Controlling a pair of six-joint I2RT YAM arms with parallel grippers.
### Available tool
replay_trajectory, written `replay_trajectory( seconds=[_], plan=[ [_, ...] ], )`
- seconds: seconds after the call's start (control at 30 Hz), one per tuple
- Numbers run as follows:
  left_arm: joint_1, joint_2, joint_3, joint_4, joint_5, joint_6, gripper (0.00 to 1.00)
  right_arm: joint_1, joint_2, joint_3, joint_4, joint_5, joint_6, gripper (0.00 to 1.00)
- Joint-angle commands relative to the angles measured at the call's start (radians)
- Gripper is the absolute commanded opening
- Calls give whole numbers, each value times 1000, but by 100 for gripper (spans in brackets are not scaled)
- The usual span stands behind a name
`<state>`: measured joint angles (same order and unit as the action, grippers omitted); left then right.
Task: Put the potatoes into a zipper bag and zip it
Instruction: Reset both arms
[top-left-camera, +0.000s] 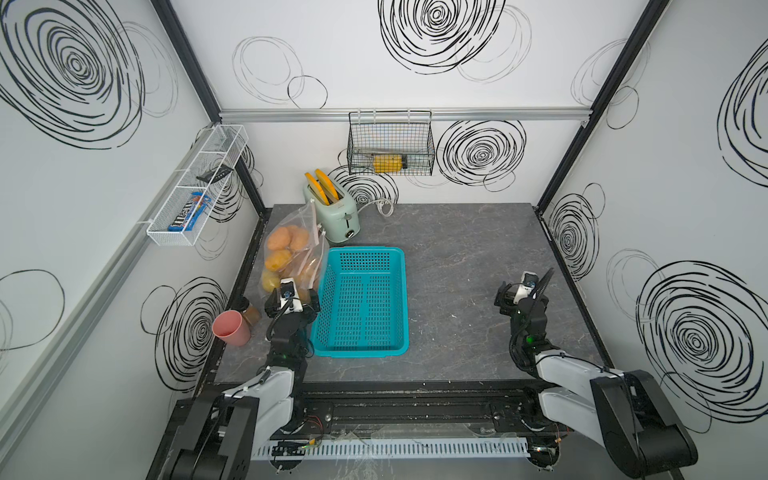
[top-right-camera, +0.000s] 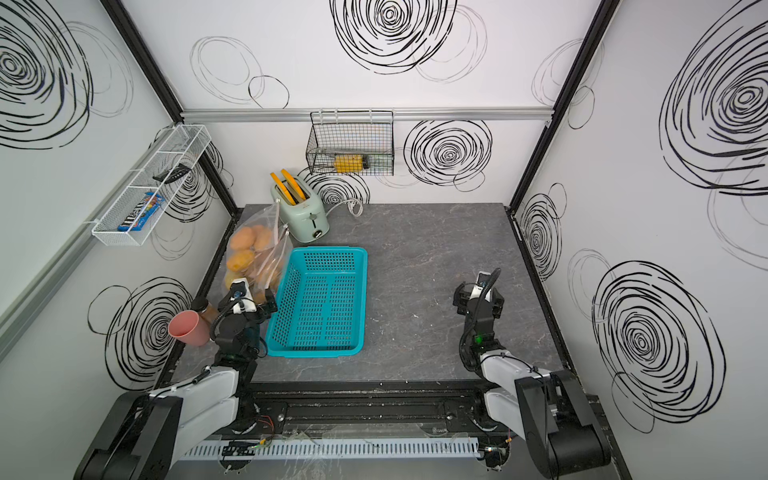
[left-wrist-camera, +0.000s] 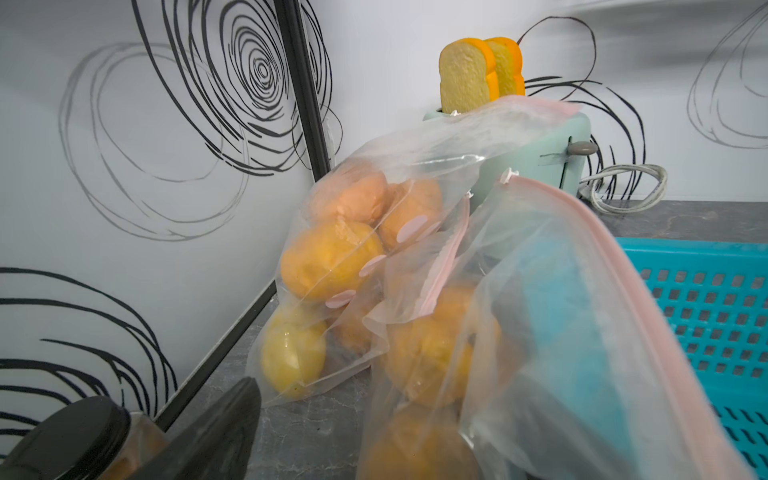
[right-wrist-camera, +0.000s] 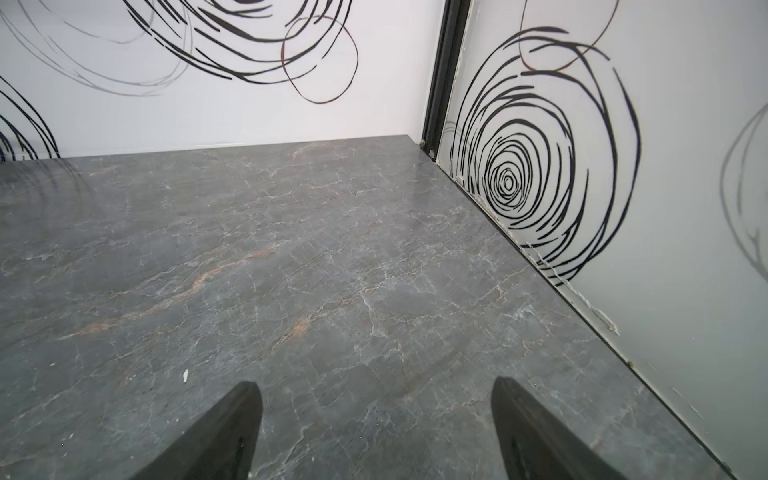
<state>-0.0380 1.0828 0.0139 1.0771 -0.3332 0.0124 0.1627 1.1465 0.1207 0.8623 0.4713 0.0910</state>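
Several orange-brown potatoes and one paler yellow one lie inside a clear zipper bag. The bag slumps at the table's left edge, between the wall and the basket. Its pink zipper strips appear to run apart near the toaster. My left gripper stands open at the bag's near end. One finger is clear of the plastic and the other is hidden behind the bag. My right gripper hangs open over bare table at the right.
A teal slotted basket sits right beside the bag. A mint toaster with two toast slices stands behind the bag. A pink cup and a dark-lidded jar stand left of my left arm. Wire racks hang on the walls.
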Motion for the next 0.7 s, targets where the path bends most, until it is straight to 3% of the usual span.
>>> replay_trajectory(
  seconds=[0.0,0.23,0.37,0.67],
  plan=[
    [51,51,46,115,148,-47,96,-51,26,26,116,-74,-12,88],
    [132,109,61,171,200,-96,96,-107,111,54,183,-145,6,86],
    [106,120,61,191,151,-52,96,-108,204,30,325,-153,15,87],
    [55,150,113,124,196,21,96,-106,254,117,219,-213,-10,86]
  ],
)
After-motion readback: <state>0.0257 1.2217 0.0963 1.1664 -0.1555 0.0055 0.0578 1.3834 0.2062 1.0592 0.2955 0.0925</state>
